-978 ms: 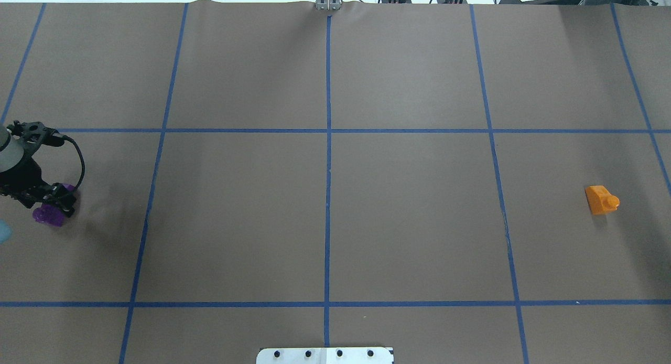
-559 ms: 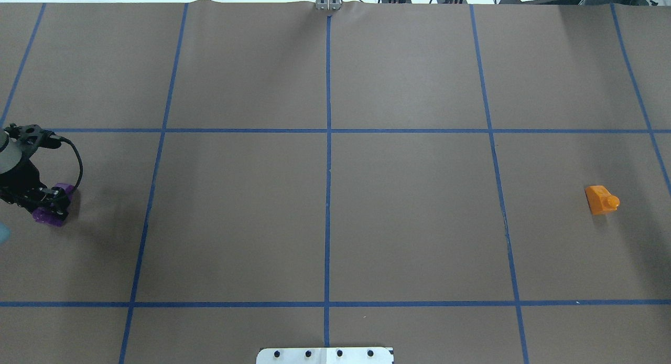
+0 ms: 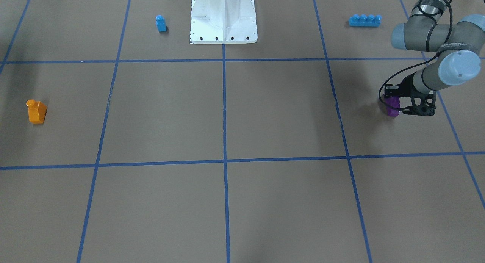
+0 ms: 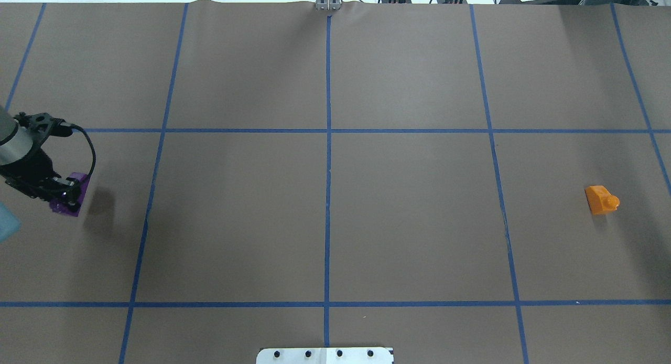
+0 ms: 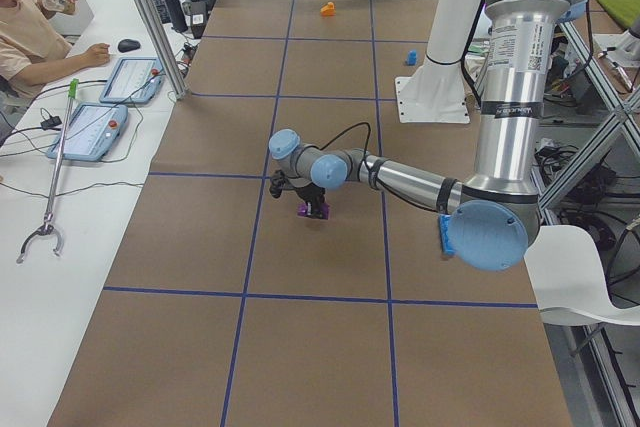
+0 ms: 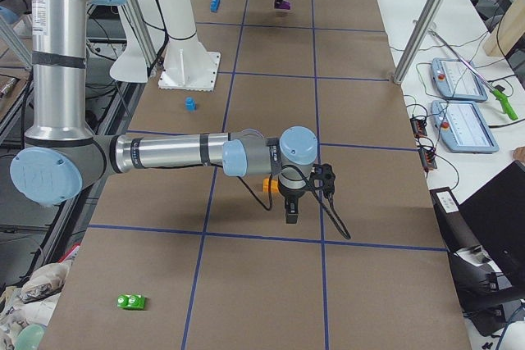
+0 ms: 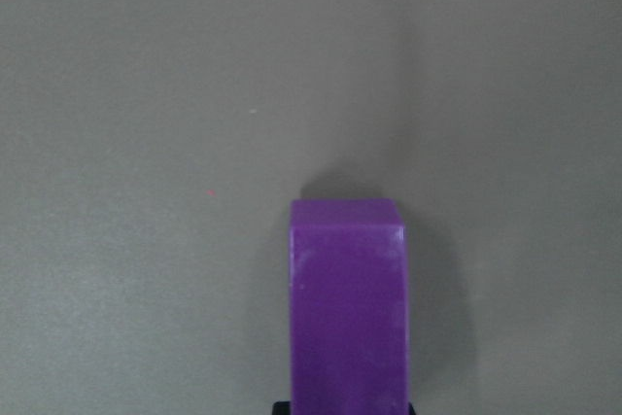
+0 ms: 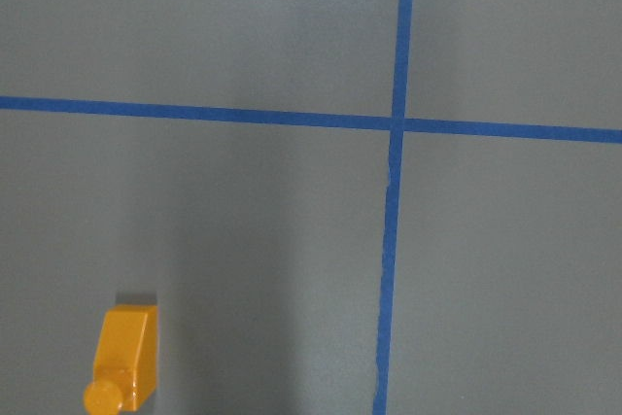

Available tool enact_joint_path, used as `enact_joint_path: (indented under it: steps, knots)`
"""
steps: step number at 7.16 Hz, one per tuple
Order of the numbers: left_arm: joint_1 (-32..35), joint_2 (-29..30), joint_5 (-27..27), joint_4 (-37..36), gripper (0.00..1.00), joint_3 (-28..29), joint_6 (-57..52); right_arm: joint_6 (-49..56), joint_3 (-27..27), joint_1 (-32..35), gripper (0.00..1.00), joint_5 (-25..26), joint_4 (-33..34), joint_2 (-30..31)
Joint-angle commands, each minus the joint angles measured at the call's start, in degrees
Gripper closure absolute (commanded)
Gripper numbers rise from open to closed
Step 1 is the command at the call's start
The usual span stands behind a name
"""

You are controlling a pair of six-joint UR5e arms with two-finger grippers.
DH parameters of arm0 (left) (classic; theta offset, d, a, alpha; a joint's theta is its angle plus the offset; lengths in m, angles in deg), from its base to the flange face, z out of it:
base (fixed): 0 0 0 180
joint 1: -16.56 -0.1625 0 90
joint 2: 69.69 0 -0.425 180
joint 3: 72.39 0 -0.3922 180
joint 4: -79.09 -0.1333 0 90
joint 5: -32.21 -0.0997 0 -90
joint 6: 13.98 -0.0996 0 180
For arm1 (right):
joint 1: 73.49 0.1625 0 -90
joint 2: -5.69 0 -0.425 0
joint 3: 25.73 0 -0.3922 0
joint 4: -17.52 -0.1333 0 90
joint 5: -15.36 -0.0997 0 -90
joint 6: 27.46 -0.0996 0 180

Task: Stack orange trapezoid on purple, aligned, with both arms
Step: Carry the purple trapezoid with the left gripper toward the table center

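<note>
The purple block [image 4: 70, 202] is held in my left gripper [image 4: 65, 196], which is shut on it at the table's left side. It hangs a little above the paper, with its shadow apart from it, and it fills the lower middle of the left wrist view [image 7: 347, 308]. It also shows in the front view [image 3: 392, 105]. The orange trapezoid [image 4: 601, 199] lies on its side at the far right. My right gripper [image 6: 291, 217] shows only in the right side view, just beside the orange trapezoid [image 6: 267, 185]; I cannot tell whether it is open or shut.
A small blue single-stud block [image 3: 161, 23] and a long blue four-stud brick [image 3: 365, 20] lie near the white robot base [image 3: 223, 16]. A green brick [image 6: 131, 302] lies at the near right end. Blue tape lines grid the brown paper.
My left gripper has risen and moved a little to the right with the purple block, whose shadow now lies apart from it. The orange trapezoid has not moved.
</note>
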Motion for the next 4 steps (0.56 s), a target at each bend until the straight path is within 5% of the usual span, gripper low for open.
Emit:
enact_joint_path:
  steps: [1, 4]
  knots:
    - [-2.4, 20.2, -0.4, -19.2, 1.00, -2.8, 4.7, 0.0, 0.3, -2.1, 0.00, 0.0, -3.6, 0.2]
    - [-11.2, 35.0, -5.8, -20.7, 1.00, 3.3, 12.5, 0.0, 0.1, -4.2, 0.00, -0.2, -3.9, 0.5]
